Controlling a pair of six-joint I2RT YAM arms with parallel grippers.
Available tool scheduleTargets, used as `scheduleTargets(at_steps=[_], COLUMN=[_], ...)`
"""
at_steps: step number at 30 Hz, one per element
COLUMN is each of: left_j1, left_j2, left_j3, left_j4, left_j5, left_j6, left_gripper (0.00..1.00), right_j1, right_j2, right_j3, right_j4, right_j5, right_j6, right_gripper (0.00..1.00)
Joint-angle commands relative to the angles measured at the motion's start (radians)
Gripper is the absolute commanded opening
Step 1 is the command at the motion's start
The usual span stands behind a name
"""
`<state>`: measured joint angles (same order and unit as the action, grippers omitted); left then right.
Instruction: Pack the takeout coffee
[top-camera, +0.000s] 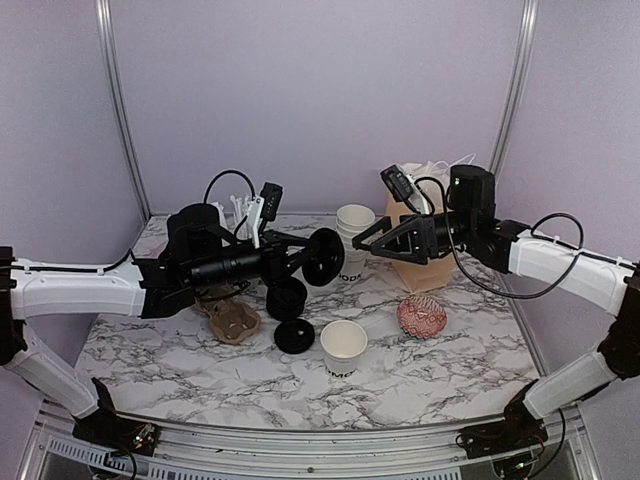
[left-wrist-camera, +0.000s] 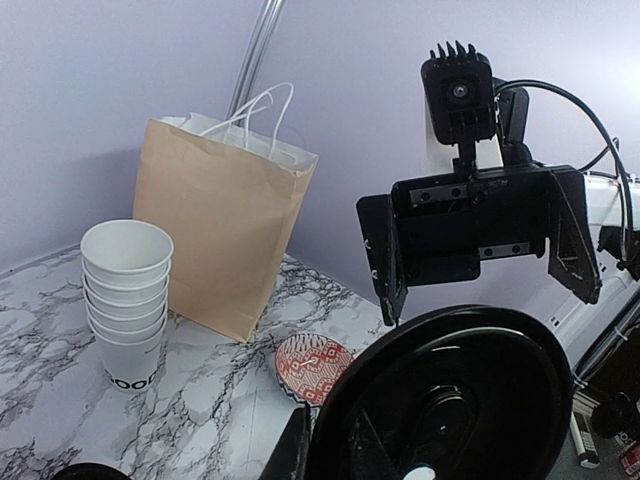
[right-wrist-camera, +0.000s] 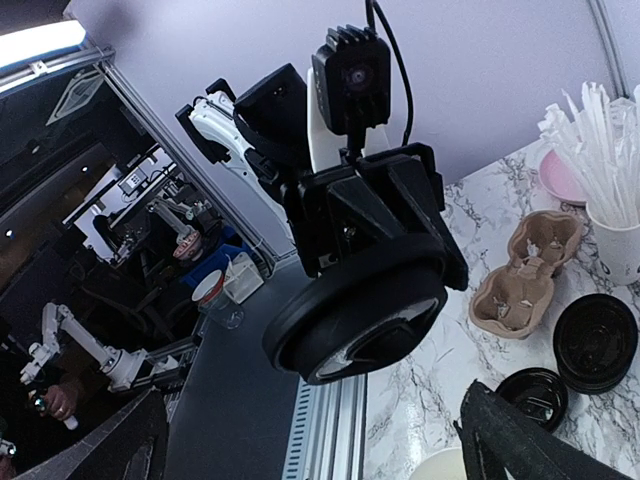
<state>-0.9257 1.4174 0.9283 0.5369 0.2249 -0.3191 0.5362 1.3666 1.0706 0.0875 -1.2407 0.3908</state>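
Observation:
My left gripper (top-camera: 313, 256) is shut on a black plastic lid (top-camera: 325, 257), holding it on edge in the air above the table's middle. In the left wrist view that lid (left-wrist-camera: 450, 400) fills the lower right. My right gripper (top-camera: 362, 247) faces the lid from the right, open wide, its fingers (left-wrist-camera: 388, 265) just beyond the rim and touching nothing. In the right wrist view the held lid (right-wrist-camera: 355, 310) hangs between and ahead of my open fingers (right-wrist-camera: 520, 440). A takeout coffee cup (top-camera: 344, 347), white with black letters, stands lidless on the table below.
The brown paper bag (left-wrist-camera: 215, 225) stands upright at the back right, a stack of lidless white cups (top-camera: 354, 224) to its left. Spare black lids (top-camera: 291, 318), a cardboard cup carrier (top-camera: 232, 322), a red patterned bowl (top-camera: 422, 316) and a cup of straws (right-wrist-camera: 610, 225) sit around.

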Motion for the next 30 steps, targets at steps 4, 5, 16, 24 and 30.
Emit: scheduleTargets(at_steps=[4,5,16,24,30], left_j1=[-0.017,-0.019,-0.035,-0.035,-0.036], left_j2=[0.050,0.053,0.078,0.096,0.095], left_j3=[0.033,0.033,0.029,0.033,0.024], left_j4=[0.160,0.169,0.236,0.286,0.330], left_j5=[0.070,0.074,0.090,0.071,0.059], left_j6=[-0.031,-0.035,-0.052,-0.060,-0.065], left_gripper=[0.11,0.11,0.11,0.11,0.11], right_j1=[0.051,0.053,0.054,0.079,0.082], right_j2=[0.080,0.088,0.129,0.131,0.134], right_j3=[0.059,0.053,0.014,0.009,-0.005], right_j4=[0.108,0.135,0.369,0.378,0.400], right_j5=[-0.036,-0.038,-0.064,-0.097,-0.101], right_j6=[0.125,0.152,0.351,0.365,0.387], right_gripper=[0.97,0.94,0.81,0.89,0.80])
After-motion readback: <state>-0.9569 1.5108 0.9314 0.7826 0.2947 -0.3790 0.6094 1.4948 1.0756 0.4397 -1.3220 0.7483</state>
